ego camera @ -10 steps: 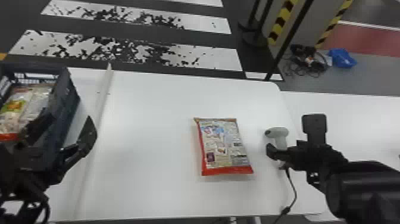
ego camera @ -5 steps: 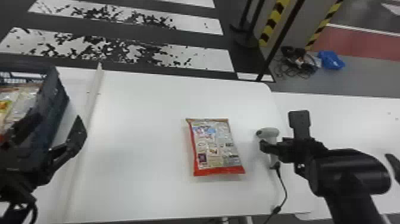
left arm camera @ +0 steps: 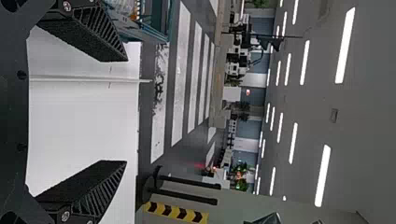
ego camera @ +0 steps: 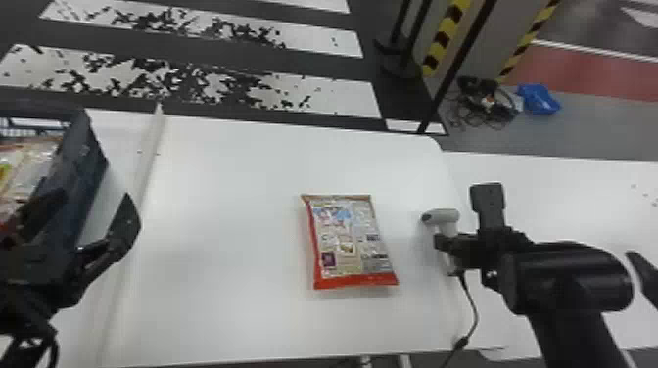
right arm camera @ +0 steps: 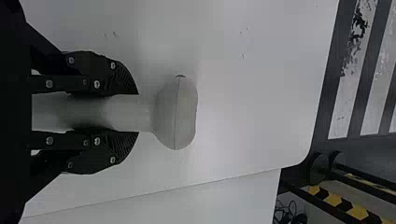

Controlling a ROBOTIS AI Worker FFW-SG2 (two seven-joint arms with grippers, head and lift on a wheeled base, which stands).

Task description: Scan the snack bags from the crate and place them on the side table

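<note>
A snack bag with a red lower edge (ego camera: 350, 242) lies flat on the white table (ego camera: 220, 274), left of the scanner. My right gripper (ego camera: 453, 244) is shut on the handle of the light grey scanner (ego camera: 443, 216); in the right wrist view the gripper (right arm camera: 133, 113) clamps that handle from both sides, the scanner head (right arm camera: 177, 113) beyond the fingertips. My left gripper (ego camera: 93, 205) is beside the dark crate (ego camera: 90, 181), which holds more snack bags (ego camera: 29, 166). The left wrist view has the left gripper (left arm camera: 126, 111) open with nothing between its fingers.
A raised white strip (ego camera: 139, 195) runs along the table between crate and bag. The side table (ego camera: 577, 195) adjoins on the right. A black cable (ego camera: 474, 313) hangs from the scanner over the table's front edge. Posts with striped tape (ego camera: 448, 34) stand behind.
The head view has shifted, so table, bag and crate appear farther left. The right gripper has closed on the scanner, and the left one stays open beside the crate.
</note>
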